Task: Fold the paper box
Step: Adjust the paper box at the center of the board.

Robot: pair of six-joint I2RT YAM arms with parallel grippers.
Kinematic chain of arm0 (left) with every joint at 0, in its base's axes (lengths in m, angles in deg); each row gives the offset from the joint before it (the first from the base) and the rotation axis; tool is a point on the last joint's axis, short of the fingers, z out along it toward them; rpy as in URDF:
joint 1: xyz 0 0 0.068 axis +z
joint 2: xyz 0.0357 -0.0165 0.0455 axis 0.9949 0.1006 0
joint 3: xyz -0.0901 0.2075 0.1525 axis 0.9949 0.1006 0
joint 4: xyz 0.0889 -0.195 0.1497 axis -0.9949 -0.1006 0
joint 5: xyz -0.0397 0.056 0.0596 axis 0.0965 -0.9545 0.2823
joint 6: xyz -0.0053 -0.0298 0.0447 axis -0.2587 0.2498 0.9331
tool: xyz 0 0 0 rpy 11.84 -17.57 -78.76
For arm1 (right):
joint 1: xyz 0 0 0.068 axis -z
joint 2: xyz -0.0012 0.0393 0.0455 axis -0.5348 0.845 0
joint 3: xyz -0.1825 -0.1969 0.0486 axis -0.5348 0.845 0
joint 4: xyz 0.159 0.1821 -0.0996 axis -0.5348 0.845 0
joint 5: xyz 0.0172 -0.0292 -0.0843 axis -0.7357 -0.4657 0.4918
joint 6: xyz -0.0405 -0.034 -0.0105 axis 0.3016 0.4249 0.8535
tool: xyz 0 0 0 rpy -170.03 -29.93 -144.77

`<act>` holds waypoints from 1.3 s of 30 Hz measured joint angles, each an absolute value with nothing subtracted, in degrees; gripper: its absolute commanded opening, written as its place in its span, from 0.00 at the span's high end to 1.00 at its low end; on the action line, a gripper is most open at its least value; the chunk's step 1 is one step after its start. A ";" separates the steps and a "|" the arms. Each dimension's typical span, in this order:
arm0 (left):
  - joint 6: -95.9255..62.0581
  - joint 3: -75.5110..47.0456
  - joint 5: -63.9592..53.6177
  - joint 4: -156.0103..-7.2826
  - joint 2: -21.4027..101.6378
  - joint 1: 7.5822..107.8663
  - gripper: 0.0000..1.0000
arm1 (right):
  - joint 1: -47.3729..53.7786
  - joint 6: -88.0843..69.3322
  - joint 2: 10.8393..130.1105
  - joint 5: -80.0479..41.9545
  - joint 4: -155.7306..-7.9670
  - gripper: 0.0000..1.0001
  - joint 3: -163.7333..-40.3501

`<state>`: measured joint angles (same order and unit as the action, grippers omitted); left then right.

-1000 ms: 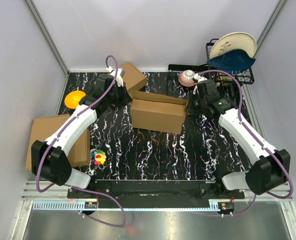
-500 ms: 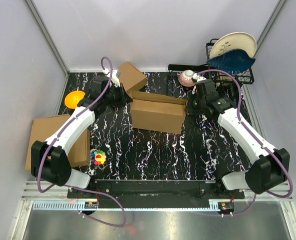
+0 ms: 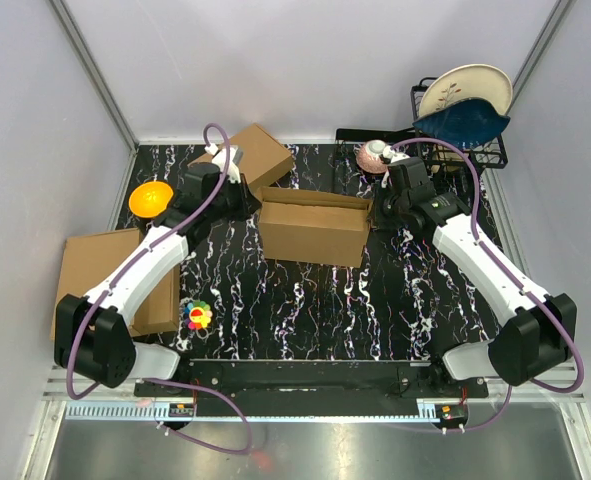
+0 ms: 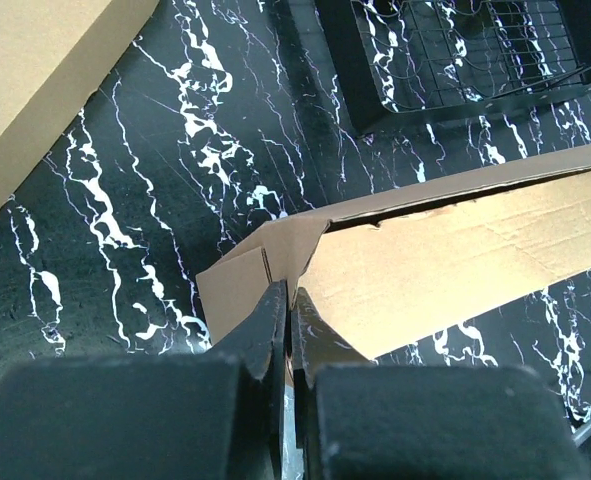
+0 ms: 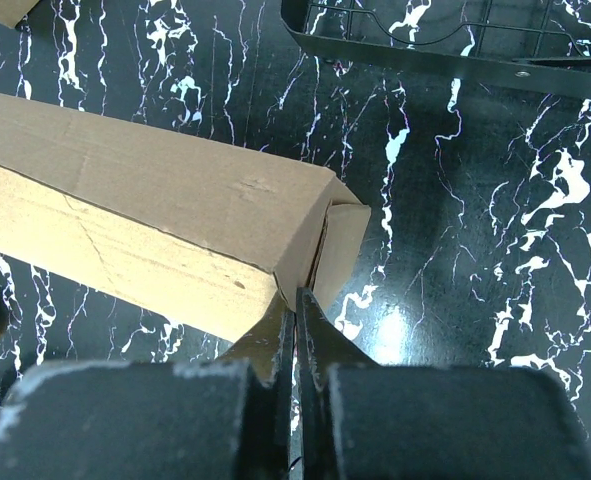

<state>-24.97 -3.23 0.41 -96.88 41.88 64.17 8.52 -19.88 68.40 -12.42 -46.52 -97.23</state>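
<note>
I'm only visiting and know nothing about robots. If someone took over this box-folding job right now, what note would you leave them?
Left gripper: shut, with its tips at the paper box's left end flap. I cannot tell whether it pinches the cardboard.
Right gripper: shut, at the right end flap, with the same doubt.
Paper box: mid-table, between the two grippers.
Done: it already has a long box shape.
Left, probably: a gap shows along its far upper edge and both end flaps stick out, so tuck those in and close it.
</note>
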 measured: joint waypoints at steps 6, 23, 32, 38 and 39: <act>-24.60 -1.44 -2.32 -94.49 41.00 62.73 1.00 | 8.41 -19.88 68.51 -12.42 -46.54 1.00 -97.32; -21.63 5.71 -20.26 -86.93 37.05 53.88 1.00 | 8.30 -19.88 68.55 -12.31 -46.61 1.00 -97.28; -19.22 7.09 -35.02 -85.01 38.10 46.84 1.00 | 8.25 -20.87 67.87 -11.88 -47.86 0.75 -96.16; -19.57 7.50 -39.23 -83.41 38.86 44.78 1.00 | 7.14 -21.98 67.00 -11.53 -47.81 0.52 -96.01; -19.62 7.50 -39.78 -83.19 39.06 44.32 1.00 | 7.03 -22.09 66.78 -11.29 -47.51 0.51 -96.01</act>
